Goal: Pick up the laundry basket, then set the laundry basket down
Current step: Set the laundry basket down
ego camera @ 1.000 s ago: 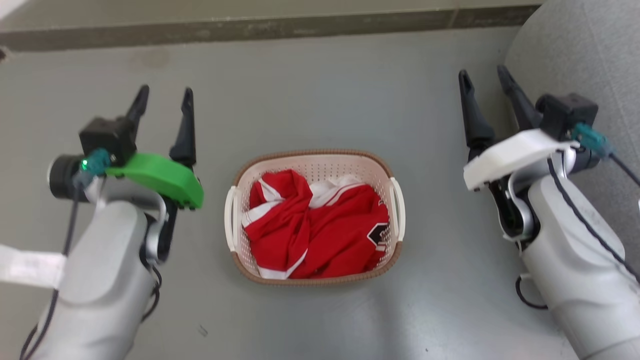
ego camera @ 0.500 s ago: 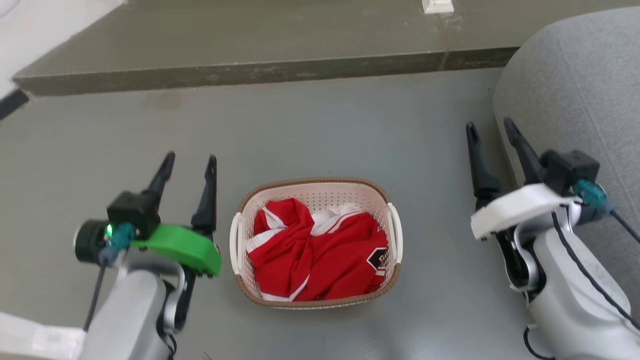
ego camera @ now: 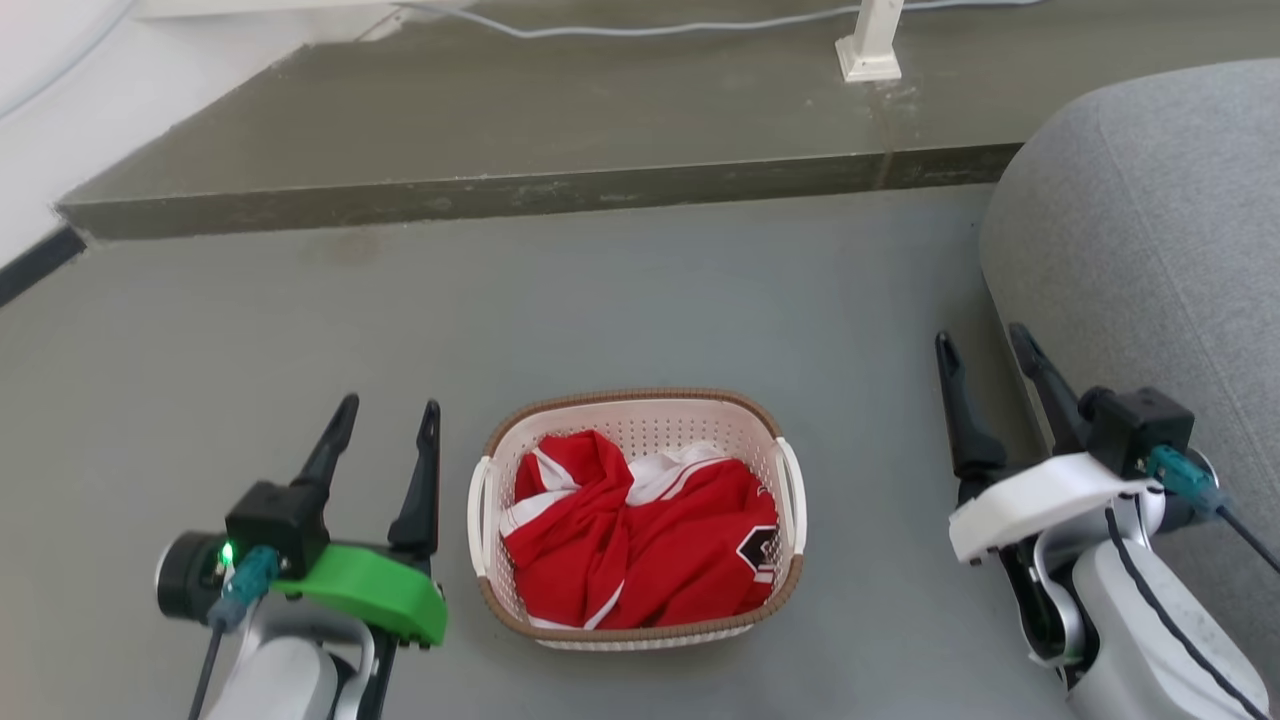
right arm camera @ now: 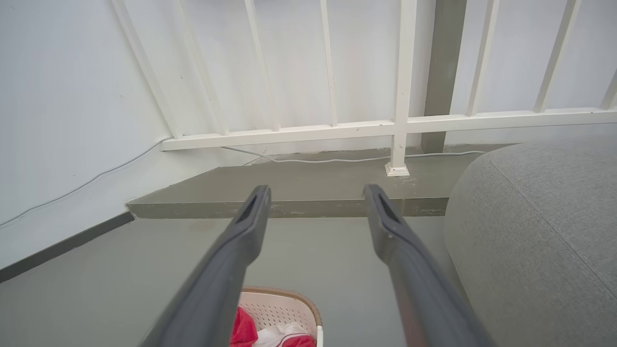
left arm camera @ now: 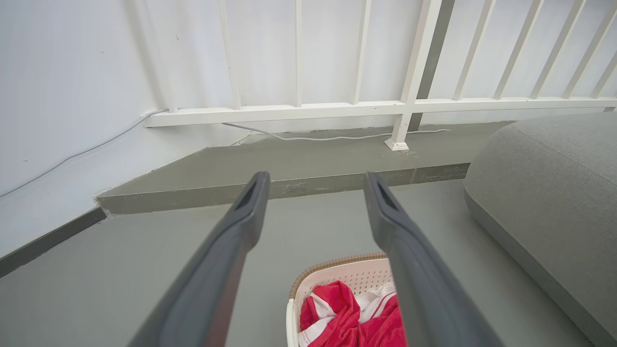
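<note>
Head view: my left hand [ego camera: 390, 403] has its 2 fingers apart and holds nothing. The laundry basket [ego camera: 640, 398] stands on the grey floor [ego camera: 600, 300] just to that hand's right, untouched, with a red and white garment [ego camera: 640, 540] bundled inside. My right hand [ego camera: 980, 335], fingers apart and empty, is well off the laundry basket's other side, close beside a grey cushion [ego camera: 1150, 250].

Left wrist view: the laundry basket's far end shows low between the 2 spread fingers, partly behind the right one.

Right wrist view: it shows at the bottom edge, next to the left finger.
</note>
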{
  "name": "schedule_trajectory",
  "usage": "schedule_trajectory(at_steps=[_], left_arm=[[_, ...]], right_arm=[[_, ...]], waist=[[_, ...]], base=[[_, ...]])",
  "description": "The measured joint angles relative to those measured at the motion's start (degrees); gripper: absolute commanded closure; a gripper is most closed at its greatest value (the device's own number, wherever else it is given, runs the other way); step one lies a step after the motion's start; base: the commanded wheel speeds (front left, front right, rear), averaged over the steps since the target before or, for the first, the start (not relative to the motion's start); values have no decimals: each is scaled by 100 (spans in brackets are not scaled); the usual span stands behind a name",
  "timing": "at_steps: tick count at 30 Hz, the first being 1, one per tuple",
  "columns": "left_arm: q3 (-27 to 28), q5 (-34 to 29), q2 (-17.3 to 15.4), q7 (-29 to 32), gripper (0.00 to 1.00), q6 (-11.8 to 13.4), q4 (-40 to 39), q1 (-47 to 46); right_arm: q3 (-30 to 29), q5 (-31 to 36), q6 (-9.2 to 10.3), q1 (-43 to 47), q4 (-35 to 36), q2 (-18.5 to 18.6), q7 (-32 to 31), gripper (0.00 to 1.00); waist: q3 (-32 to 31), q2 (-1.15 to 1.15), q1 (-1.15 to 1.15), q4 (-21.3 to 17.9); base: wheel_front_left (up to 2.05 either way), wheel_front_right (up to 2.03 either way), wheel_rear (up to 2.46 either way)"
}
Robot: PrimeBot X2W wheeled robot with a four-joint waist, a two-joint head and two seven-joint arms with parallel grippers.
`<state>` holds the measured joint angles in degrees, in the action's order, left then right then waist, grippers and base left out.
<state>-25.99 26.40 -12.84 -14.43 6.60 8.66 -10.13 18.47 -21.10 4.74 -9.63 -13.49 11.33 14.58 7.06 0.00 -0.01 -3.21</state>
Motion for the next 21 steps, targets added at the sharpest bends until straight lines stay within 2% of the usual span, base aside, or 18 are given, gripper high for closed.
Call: schedule_trajectory(at_steps=[13,21], left_arm=[[192,-31,59,0,0,26,-116,786],[378,-42,69,0,0,47,-209,934]], right_arm=[[-36,48,86,532,172,13,0,0],[-41,59,91,693,256,42,0,0]], waist=[[-317,0,0,-1],[-370,0,0,-14]], base=[[0,0,0],[0,0,0]])
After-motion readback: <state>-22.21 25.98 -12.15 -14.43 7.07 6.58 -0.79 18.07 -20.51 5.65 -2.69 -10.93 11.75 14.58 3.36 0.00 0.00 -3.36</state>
